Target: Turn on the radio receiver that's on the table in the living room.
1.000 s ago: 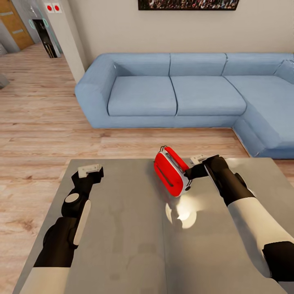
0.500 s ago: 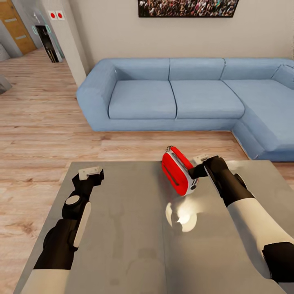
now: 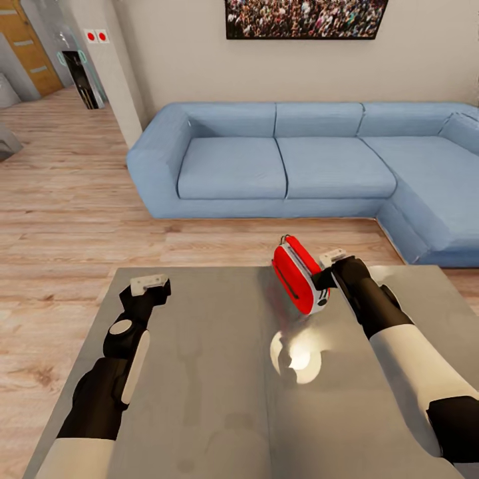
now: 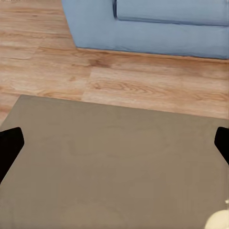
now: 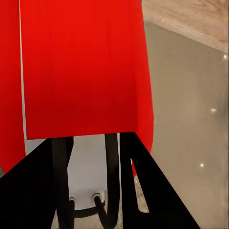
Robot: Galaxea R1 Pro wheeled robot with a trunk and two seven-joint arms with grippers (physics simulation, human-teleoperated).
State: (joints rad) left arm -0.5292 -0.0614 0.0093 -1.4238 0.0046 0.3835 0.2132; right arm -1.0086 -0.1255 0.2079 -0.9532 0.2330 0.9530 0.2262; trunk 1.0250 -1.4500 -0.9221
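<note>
The red radio receiver [image 3: 297, 276] with white end panels and a thin handle is tilted on edge above the far side of the glossy grey table [image 3: 213, 372]. My right gripper [image 3: 326, 279] is shut on its near white end. In the right wrist view the radio's red body [image 5: 81, 67] is close ahead, and the dark fingers [image 5: 152, 195] clamp its white end over the table [image 5: 191, 105]. My left gripper [image 3: 150, 287] hovers open over the table's far left part. Its fingertips [image 4: 9, 148] are spread wide above the bare table top [image 4: 114, 176].
A blue corner sofa [image 3: 286, 159] runs behind the table and down the right side, across a strip of light wood floor [image 3: 80, 219]. A crowd picture [image 3: 306, 16] hangs on the white wall. A bright lamp reflection [image 3: 296, 349] lies on the table top.
The radio has swung to the right and turned more edge-on in my right gripper, rising slightly. The head camera has tilted up a little. My left arm has stayed put.
</note>
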